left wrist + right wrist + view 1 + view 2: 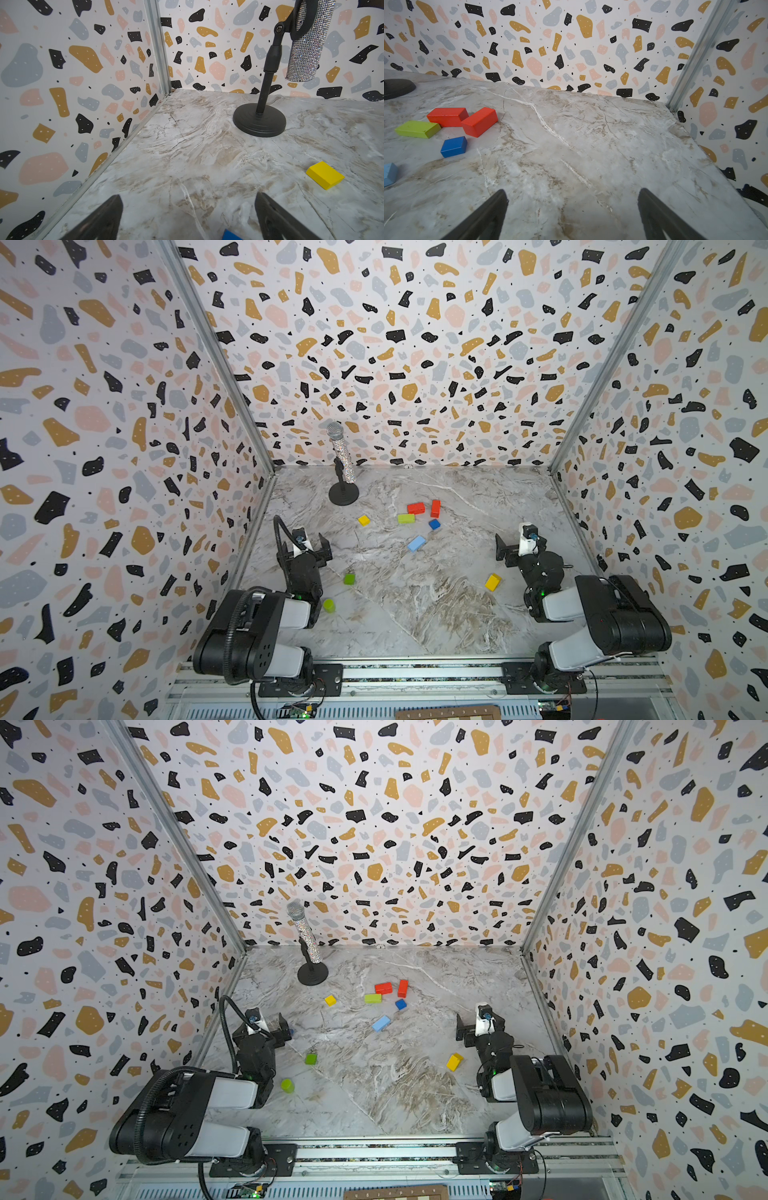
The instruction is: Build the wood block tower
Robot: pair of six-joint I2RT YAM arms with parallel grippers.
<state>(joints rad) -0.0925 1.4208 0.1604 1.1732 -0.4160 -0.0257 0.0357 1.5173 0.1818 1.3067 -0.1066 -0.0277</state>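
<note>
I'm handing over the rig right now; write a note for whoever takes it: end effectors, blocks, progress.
Left end effector: open, empty. Right end effector: open, empty.
Blocks lie loose: two red bricks, lime brick, blue block and light-blue brick mid-table; small yellow block nearer the microphone; green cube and lime cylinder by the left arm; yellow brick by the right arm.
Done: nothing stacked. Left: the whole tower.

The marble tabletop (415,614) lay bare across its near middle and far right, leaving a wide lane. Farther back, one red brick (416,508), another red brick (435,508), a lime brick (406,518), a blue cube (434,524) and a light-blue brick (416,543) crowded together with only narrow gaps. The microphone stand (343,493) blocked the far left. A green cube (349,579) and a lime cylinder (328,605) sat close beside the left arm (303,572), and a yellow block (492,582) sat near the right arm (540,572).
</note>
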